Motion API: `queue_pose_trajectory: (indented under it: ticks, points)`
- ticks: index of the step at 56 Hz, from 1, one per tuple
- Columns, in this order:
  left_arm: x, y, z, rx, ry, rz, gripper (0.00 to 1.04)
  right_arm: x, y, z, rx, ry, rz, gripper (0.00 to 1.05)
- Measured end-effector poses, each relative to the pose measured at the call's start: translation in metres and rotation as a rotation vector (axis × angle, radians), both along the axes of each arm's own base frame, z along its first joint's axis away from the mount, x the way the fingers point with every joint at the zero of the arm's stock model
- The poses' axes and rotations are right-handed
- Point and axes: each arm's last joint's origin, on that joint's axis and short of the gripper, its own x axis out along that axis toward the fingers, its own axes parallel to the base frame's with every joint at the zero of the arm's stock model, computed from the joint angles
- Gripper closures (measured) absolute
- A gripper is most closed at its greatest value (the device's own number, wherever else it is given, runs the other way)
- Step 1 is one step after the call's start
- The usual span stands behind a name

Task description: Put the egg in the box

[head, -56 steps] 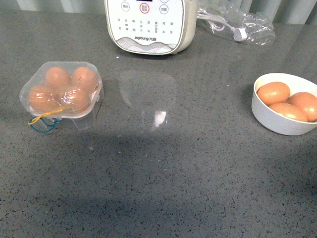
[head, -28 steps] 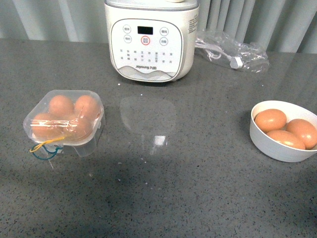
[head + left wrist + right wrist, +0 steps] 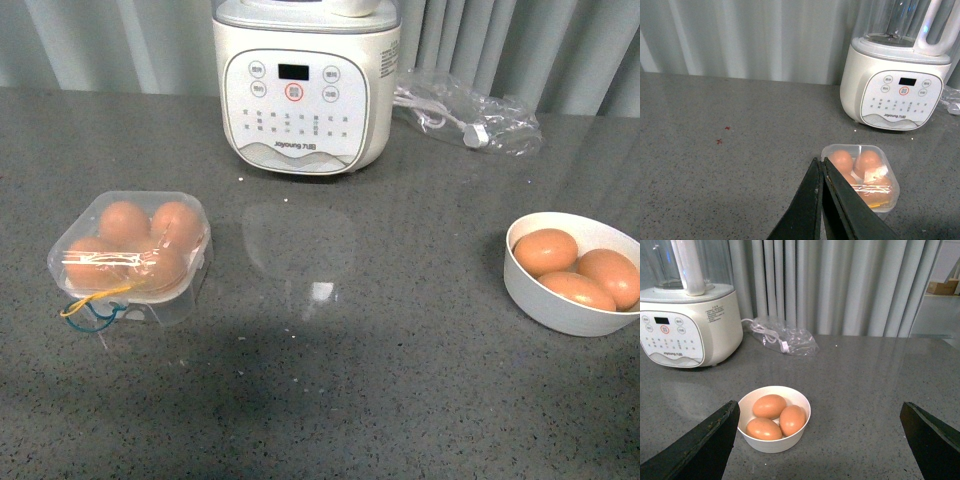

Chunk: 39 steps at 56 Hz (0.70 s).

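Left tool (image 3: 821, 162) pinched closed; right tool (image 3: 820, 415) spread wide.

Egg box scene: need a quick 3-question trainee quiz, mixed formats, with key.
1. True or false: the box has its clear lid shut over four eggs.
2. How many eggs lie in the white bowl? A) two B) three C) five
3. Fill in: the left gripper has its fingers closed together, while the right gripper is wide ____.

Key: 1 true. 2 B: three eggs show in the bowl in both the front and right wrist views. 3 open: its two fingers sit at opposite edges of the right wrist view, with the bowl between them and nothing held.
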Motion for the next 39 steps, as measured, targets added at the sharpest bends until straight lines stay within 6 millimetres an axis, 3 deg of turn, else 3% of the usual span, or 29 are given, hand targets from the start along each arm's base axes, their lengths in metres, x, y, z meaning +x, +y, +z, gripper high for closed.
queue_pose_trajectory:
  ticks: [39]
  points:
    - [-0.02, 0.0, 0.001, 0.0, -0.007, 0.0, 1.01, 0.0, 0.0, 0.0, 0.0, 0.0, 0.001, 0.07]
